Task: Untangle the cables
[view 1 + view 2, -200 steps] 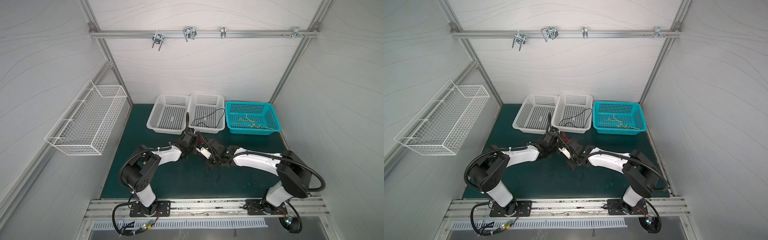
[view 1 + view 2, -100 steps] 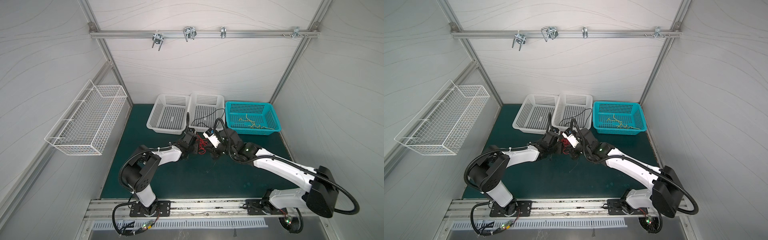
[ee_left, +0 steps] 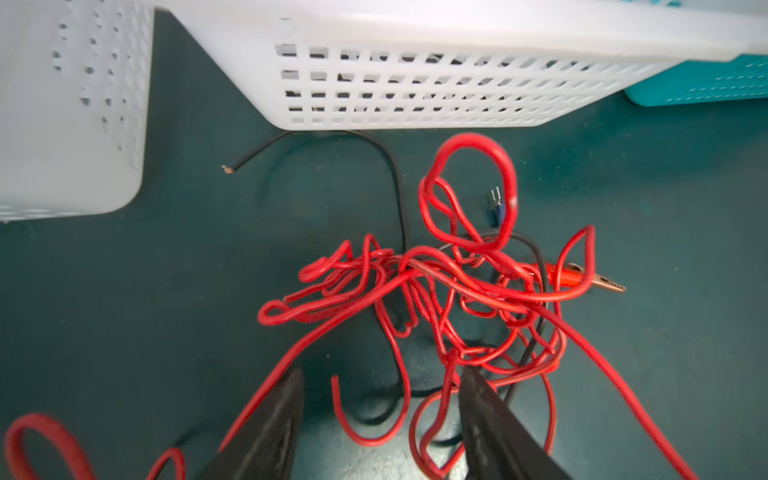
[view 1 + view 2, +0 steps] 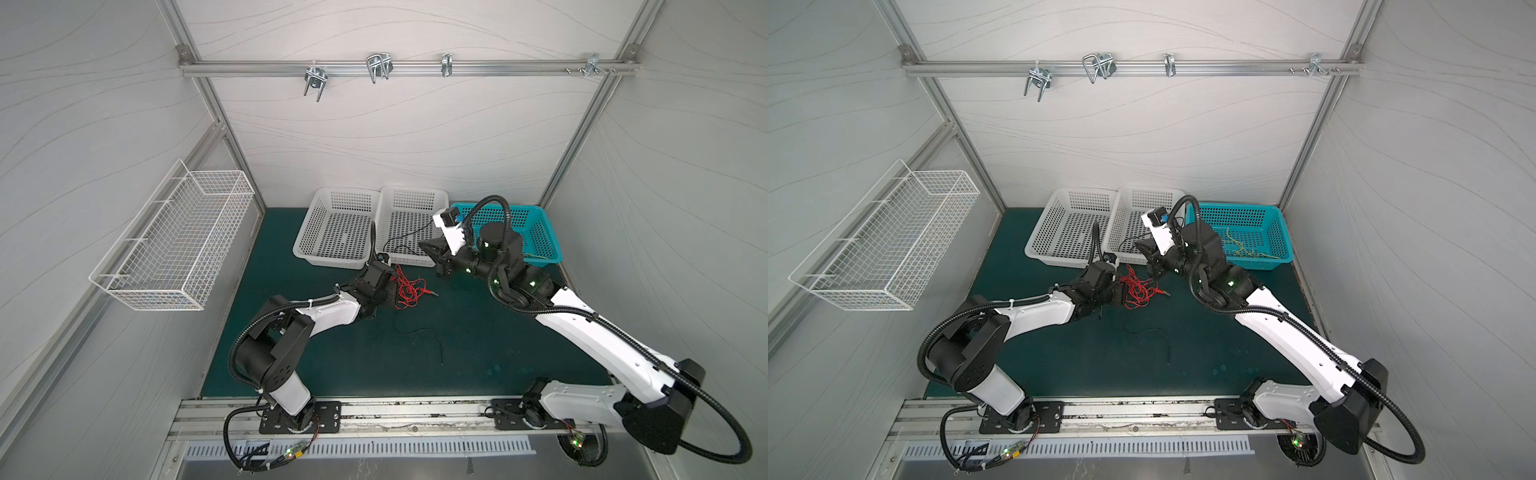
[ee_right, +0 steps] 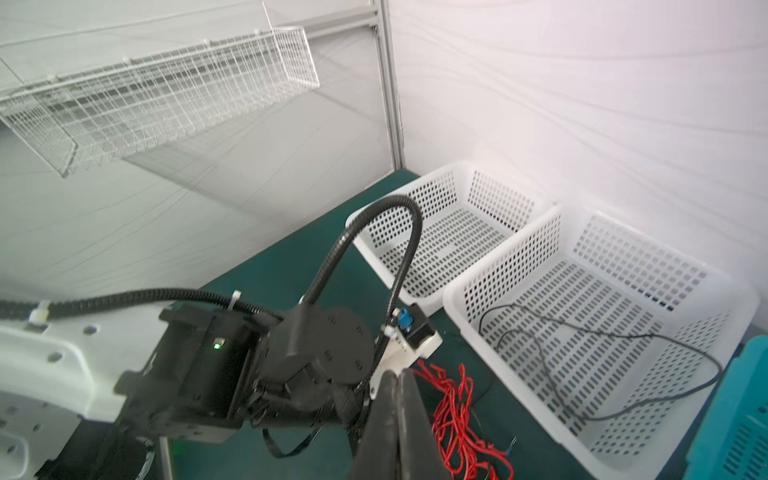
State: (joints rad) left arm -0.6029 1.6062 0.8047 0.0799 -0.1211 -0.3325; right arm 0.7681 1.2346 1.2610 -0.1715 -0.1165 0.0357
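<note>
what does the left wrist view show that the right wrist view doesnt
Only the left wrist view: the left tool with its fingers apart around strands of the red tangle, an alligator clip, a small fork terminal and a black wire's bare end on the mat.

Only the right wrist view: the wire basket on the wall, the left arm's wrist, the shut right tool and a black wire lying in a white basket.

Both: the red tangle, white baskets, teal basket, green mat.

Robot lab test cell, white panel walls (image 4: 395, 137), aluminium frame rail (image 4: 415, 68), green mat (image 4: 374, 357)
</note>
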